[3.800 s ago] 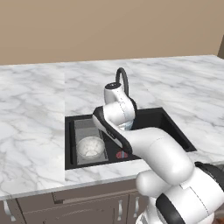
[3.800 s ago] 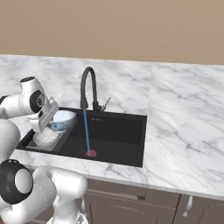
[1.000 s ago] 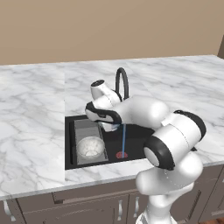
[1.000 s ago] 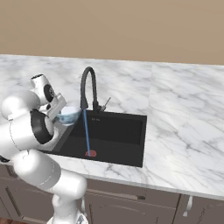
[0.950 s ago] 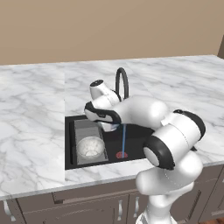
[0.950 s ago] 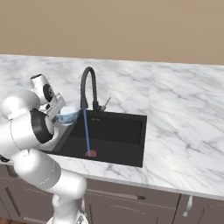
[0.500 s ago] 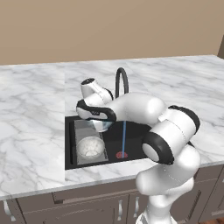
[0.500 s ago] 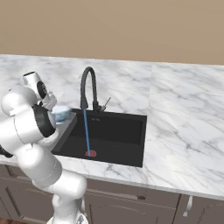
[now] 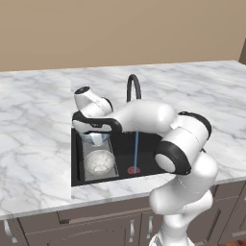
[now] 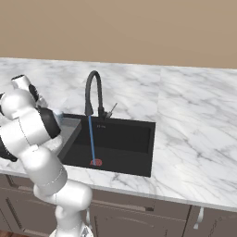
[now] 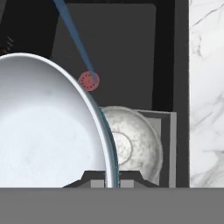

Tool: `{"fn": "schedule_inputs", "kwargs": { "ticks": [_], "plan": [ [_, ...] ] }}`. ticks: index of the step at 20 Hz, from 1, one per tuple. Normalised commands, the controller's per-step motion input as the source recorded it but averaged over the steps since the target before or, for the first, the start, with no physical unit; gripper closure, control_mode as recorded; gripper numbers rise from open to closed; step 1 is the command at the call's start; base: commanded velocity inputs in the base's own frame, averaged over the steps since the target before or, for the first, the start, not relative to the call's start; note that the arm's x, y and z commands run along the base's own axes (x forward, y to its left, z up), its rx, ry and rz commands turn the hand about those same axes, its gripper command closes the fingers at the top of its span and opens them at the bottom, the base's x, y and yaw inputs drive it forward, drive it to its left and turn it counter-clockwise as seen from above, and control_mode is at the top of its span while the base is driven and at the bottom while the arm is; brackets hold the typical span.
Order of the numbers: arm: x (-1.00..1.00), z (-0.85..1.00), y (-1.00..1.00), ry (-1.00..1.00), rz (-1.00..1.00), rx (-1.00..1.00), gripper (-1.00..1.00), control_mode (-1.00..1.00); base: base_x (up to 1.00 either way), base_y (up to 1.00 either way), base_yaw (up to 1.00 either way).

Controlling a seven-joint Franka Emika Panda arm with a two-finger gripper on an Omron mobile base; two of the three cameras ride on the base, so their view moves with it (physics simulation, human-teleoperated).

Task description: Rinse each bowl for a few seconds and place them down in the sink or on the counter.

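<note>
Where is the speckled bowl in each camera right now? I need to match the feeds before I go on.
Left base view: the speckled bowl lies on the grey tray at the sink's left end, below the tool.
Right base view: I cannot make it out; the arm covers that end of the sink.
Hand view: lower centre, behind the held bowl's rim.
Shared landmark: the red drain ring.

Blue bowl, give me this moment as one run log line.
gripper: shut on blue bowl rim | bowl: lifted above tray | speckled bowl: in sink on tray | faucet: running, stream beside held bowl
</note>
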Motion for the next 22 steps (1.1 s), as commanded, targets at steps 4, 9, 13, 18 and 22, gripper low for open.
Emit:
{"fn": "schedule_inputs", "kwargs": {
  "ticks": [4,9,13,18,22],
  "plan": [
    [-0.12,0.00,0.57,0.00,0.11,0.00,1.00,-1.00,0.00,0.00,0.00],
    [-0.14,0.04,0.56,0.00,0.10,0.00,1.00,-1.00,0.00,0.00,0.00],
    [-0.13,0.00,0.58,0.00,0.09,0.00,1.00,-1.00,0.00,0.00,0.00],
    [-0.16,0.00,0.52,0.00,0.06,-0.01,1.00,-1.00,0.00,0.00,0.00],
    [-0.29,0.00,0.37,-0.02,0.01,0.00,1.00,-1.00,0.00,0.00,0.00]
  ]
}}
